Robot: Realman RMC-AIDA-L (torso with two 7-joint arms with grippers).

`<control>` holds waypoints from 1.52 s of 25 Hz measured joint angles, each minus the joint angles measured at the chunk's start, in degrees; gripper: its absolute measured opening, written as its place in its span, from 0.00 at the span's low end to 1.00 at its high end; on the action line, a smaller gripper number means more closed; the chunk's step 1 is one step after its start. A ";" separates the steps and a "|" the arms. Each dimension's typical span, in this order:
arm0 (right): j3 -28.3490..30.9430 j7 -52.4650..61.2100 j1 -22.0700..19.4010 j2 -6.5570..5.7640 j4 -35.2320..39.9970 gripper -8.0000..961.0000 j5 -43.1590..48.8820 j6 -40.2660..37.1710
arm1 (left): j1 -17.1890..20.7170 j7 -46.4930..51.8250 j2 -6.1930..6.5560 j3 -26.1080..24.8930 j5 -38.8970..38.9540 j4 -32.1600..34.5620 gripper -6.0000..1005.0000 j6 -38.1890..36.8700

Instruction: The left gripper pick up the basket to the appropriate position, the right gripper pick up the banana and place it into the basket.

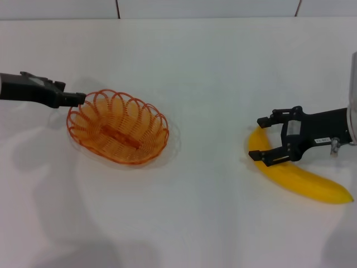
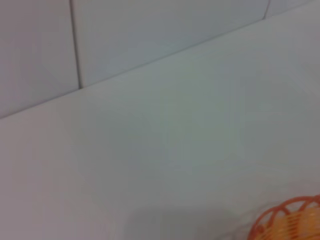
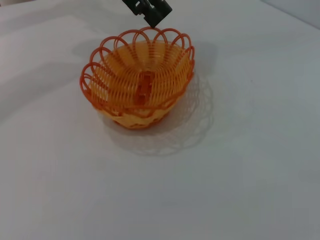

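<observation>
Two grippers: one left, one right, both in the head view.
Baskets: one, orange wire basket (image 1: 118,128), at about 9 o'clock from picture centre on the white table (image 1: 201,84).
Bananas: one, yellow banana (image 1: 304,178), at about 4 o'clock from picture centre, lying flat on the table.
Left gripper (image 1: 80,99): its tip is at the basket's looped rim, on the 10 o'clock side of the basket; the fingers are partly open at the rim there, though the gap is small in the head view. The right wrist view shows the same black tip (image 3: 149,11) at the far rim of the basket (image 3: 137,82).
Right gripper (image 1: 261,139): jaws spread wide, one finger on each side of the banana's upper end; the lower finger (image 1: 266,156) overlaps the fruit, the upper one meets its tip. Nothing is clamped between them.
Basket contents: none seen; the wire floor shows through.
Basket to banana: well apart, bare table between them.
Edges: the table's far edge meets a tiled wall (image 1: 206,8) at 12 o'clock; the banana's lower tip lies near the picture's right border.
Open room: bare table at 12 and 6 o'clock of the basket.
Left wrist view: only a piece of basket rim (image 2: 280,220), otherwise table and wall.
</observation>
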State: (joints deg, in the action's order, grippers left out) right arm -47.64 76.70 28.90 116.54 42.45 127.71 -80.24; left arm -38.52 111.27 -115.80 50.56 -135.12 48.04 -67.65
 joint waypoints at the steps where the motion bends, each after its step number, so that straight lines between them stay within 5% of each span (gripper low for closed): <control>1: 0.00 0.01 0.08 0.00 0.00 0.93 0.00 0.00 | -0.32 0.29 0.01 -0.06 -0.76 -0.24 0.40 0.22; 5: -0.05 0.02 0.18 0.00 0.00 0.93 0.00 0.00 | -1.95 0.48 -0.34 0.30 -3.46 -2.10 0.62 2.12; 10: -0.09 0.07 0.19 0.00 -0.04 0.93 0.00 0.00 | -3.30 -0.07 -0.52 1.07 -3.86 -4.10 0.74 3.24; 22: -0.09 0.81 0.45 -0.05 -0.14 0.93 0.00 0.00 | -6.09 -3.38 -0.57 1.13 -2.85 -11.00 0.73 7.67; 35: -0.18 0.82 0.48 -0.09 -0.53 0.93 0.00 -0.01 | -5.15 -2.81 -0.64 1.45 -2.61 -11.34 0.72 7.68; 38: -0.18 0.72 0.45 -0.10 -0.53 0.93 0.00 0.00 | -4.85 -2.95 -0.58 1.41 -2.54 -11.05 0.59 7.66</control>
State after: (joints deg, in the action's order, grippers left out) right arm -47.82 77.42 29.35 116.45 41.92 127.70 -80.25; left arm -43.37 108.32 -116.39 51.97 -137.66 36.99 -59.99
